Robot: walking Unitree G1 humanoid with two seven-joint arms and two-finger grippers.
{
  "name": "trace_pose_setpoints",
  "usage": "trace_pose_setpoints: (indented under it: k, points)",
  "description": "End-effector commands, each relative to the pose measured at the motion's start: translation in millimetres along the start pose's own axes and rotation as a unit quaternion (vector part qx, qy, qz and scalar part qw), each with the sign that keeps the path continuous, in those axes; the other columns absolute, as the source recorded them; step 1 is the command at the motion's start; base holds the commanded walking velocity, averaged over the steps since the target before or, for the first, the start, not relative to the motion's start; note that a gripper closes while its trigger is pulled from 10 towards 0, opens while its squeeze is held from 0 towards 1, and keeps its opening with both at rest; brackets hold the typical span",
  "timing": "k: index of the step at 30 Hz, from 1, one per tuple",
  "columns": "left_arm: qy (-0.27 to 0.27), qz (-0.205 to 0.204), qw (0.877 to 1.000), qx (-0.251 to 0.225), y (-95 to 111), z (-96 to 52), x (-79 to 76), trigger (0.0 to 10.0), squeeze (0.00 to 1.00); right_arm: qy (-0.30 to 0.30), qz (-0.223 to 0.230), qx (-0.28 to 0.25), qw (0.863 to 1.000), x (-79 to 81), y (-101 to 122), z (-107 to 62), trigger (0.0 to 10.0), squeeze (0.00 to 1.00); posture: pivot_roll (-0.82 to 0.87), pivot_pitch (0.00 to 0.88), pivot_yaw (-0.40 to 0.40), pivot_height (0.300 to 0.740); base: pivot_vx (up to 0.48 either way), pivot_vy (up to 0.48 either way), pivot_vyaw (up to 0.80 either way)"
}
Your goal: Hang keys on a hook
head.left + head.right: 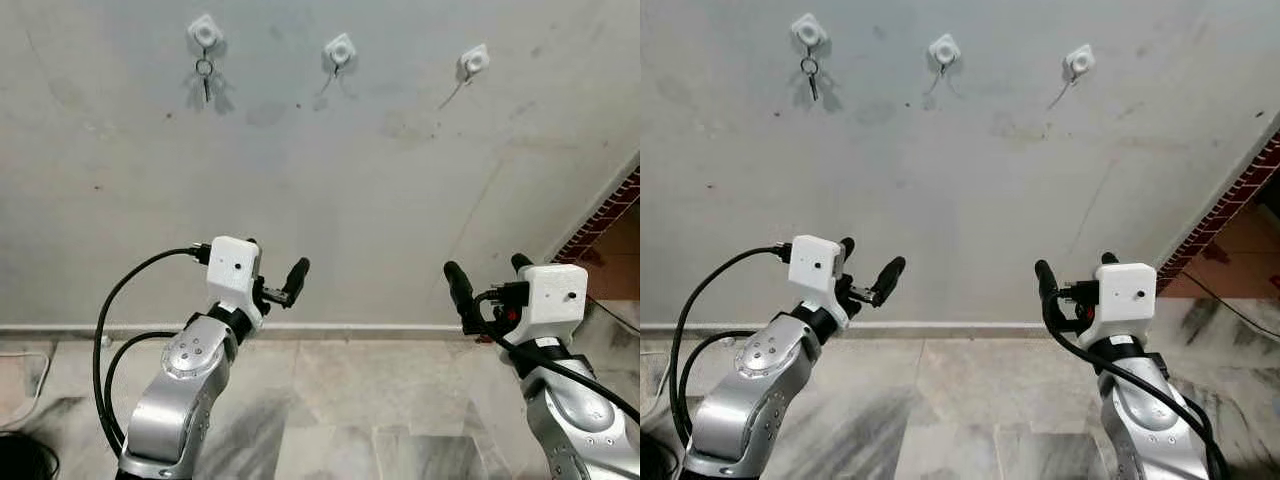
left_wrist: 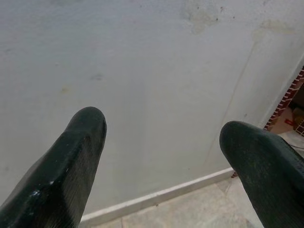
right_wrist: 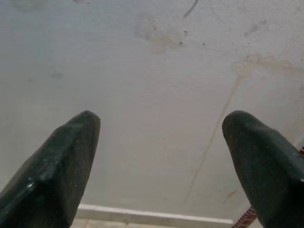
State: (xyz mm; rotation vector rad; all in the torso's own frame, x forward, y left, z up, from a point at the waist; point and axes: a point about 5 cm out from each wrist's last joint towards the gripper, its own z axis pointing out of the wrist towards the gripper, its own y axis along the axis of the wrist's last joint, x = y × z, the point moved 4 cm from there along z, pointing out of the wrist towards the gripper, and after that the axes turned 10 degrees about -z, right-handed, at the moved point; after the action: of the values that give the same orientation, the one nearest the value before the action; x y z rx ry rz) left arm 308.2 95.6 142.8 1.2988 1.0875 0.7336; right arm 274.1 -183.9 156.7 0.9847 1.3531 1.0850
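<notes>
Black fingers (image 2: 66, 166) (spread apart), stained wall (image 2: 156, 85), perhaps brick (image 2: 289, 97)

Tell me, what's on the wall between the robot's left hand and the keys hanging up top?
Nothing much: in the left eye view, only bare, stained grey wall lies between the left gripper and the keys on the leftmost hook.

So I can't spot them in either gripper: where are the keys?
The keys hang on the leftmost hook of three high on the wall, above the left gripper.
</notes>
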Motion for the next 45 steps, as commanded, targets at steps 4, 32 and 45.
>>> trace_pose_setpoints:
  k: [4,32,45]
  points:
    - [-0.011,0.002,1.000,0.003,0.5,1.0,-4.3,10.0,0.00,-0.011,0.006,-0.007,1.000,-0.5,2.2,3.1,10.0,0.00,0.07,0.023,-0.087,0.740,-0.330,0.000,0.00]
    - [-0.040,0.008,0.999,0.004,4.4,5.6,-7.7,10.0,0.00,-0.031,0.012,-0.003,0.999,2.4,-1.9,5.2,10.0,0.00,0.08,0.008,-0.052,0.740,-0.235,0.000,0.00]
    - [-0.045,-0.015,0.999,-0.017,12.9,16.3,-11.9,10.0,0.00,-0.024,0.017,-0.010,1.000,3.5,2.1,11.0,10.0,0.00,0.07,0.005,-0.075,0.740,0.000,0.000,-0.43]
